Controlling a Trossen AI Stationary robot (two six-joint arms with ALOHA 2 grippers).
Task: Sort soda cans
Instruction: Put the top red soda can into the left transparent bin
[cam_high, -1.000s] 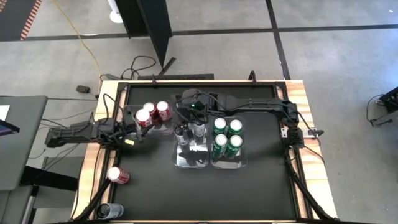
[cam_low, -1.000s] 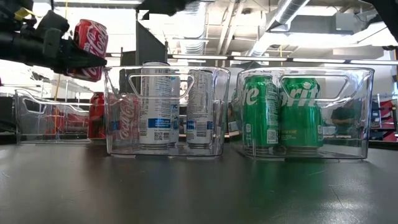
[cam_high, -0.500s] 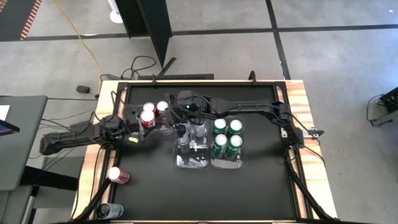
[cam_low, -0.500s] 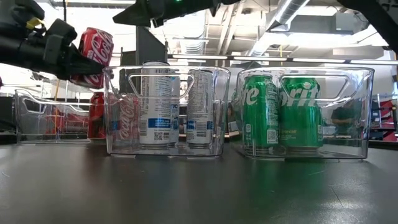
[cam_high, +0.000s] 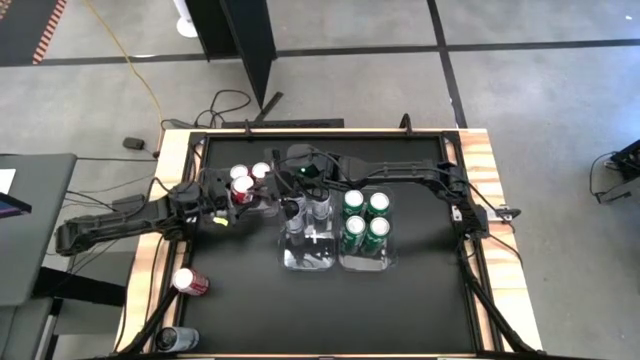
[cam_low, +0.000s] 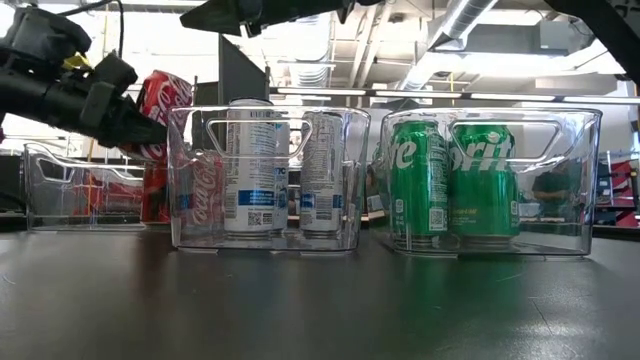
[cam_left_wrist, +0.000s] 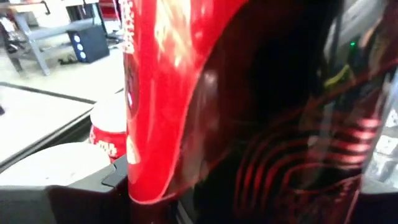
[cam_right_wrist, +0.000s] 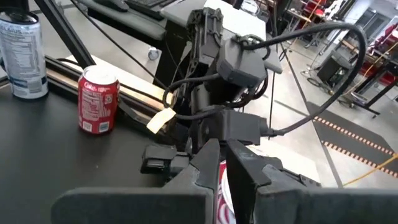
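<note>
While the black desk (cam_high: 420, 300) carries three clear bins, the middle bin (cam_high: 308, 258) holds silver cans (cam_low: 250, 165) and the right bin (cam_high: 366, 262) holds four green cans (cam_high: 364, 220). At the far left, the left pincer (cam_high: 232, 193) grips a tilted red can (cam_low: 165, 100) above the left bin (cam_low: 60, 190), where other red cans (cam_high: 262, 172) stand. Just right of it, the right pincer (cam_right_wrist: 222, 155) hovers with its fingers slightly open, holding nothing. Near the left edge stand a lone red can (cam_high: 189, 282) and a silver can (cam_high: 174, 339).
</note>
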